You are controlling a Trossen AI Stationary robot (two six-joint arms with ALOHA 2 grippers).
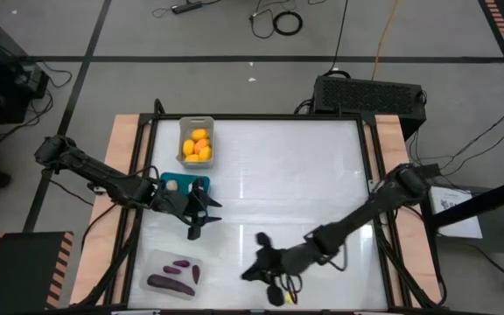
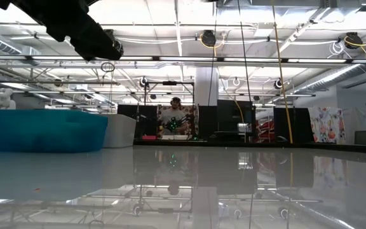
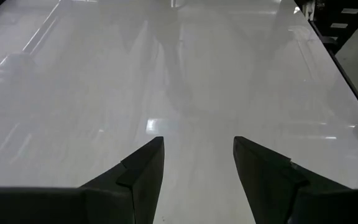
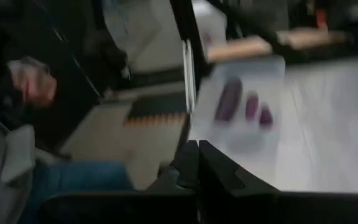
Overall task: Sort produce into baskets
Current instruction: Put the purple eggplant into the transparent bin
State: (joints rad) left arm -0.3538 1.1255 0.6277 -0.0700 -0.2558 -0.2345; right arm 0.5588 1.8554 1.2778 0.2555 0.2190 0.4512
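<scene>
The left gripper [image 3: 197,168], jaws apart and empty, hangs over bare counter [image 1: 304,175] beside the teal bin [image 1: 178,182]. The right gripper [image 4: 197,158], jaws together on nothing, hovers near the clear bin [image 1: 157,265] with its purple eggplants [image 1: 171,283]. The grey bin [image 1: 185,131] holds yellow-orange fruits [image 1: 199,147]. Such pieces look light, smooth, probably slippery; best pinched across the middle.

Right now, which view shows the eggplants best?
The high view: the eggplants lie in the clear bin, all in sight. The right wrist view shows them blurred; the low and left wrist views show none.
</scene>
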